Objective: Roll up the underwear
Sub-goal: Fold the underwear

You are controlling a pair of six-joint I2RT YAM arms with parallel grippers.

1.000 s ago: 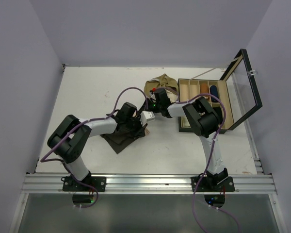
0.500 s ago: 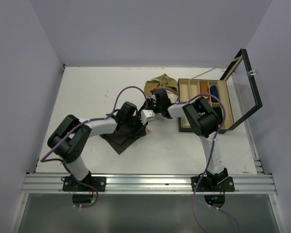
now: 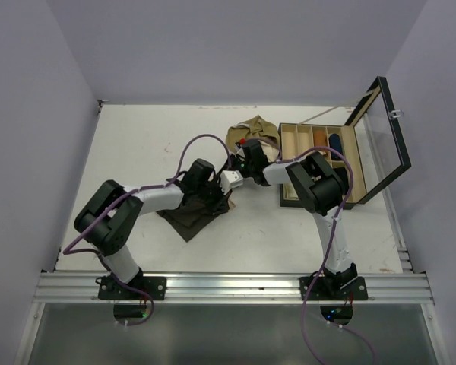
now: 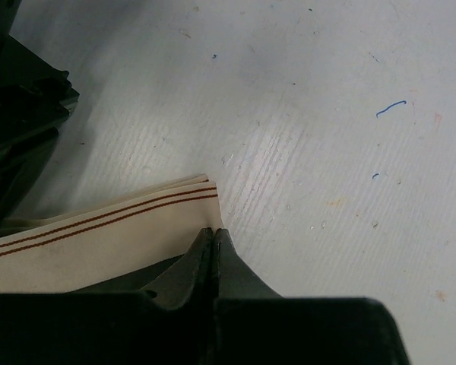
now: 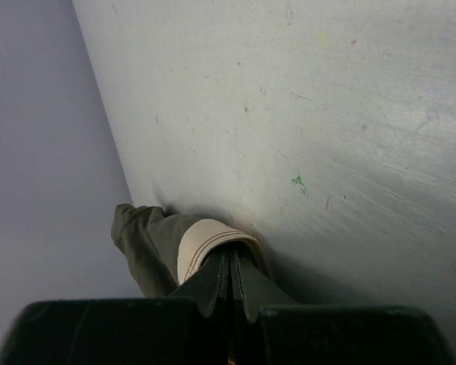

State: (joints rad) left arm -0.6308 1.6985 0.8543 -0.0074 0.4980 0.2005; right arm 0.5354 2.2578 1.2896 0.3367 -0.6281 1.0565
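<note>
at mid-table, left gripper (image 4: pixel 213 233) and right gripper (image 5: pixel 230 255) clamp dark underwear (image 3: pixel 188 217) (waistband (image 4: pixel 99 228)).

One pair of underwear (image 3: pixel 187 220) is laid near the middle of the table (image 3: pixel 137 152), toward its near edge. A second pair (image 3: pixel 252 129) is set behind it, just left of the open box (image 3: pixel 292 141) at the right edge.

Cloth partly hidden
The left arm (image 3: pixel 156 196) covers part of the dark brown underwear (image 3: pixel 184 220); the right arm (image 3: pixel 277 171) hides the near edge of the olive-tan underwear (image 3: pixel 251 129).
</note>
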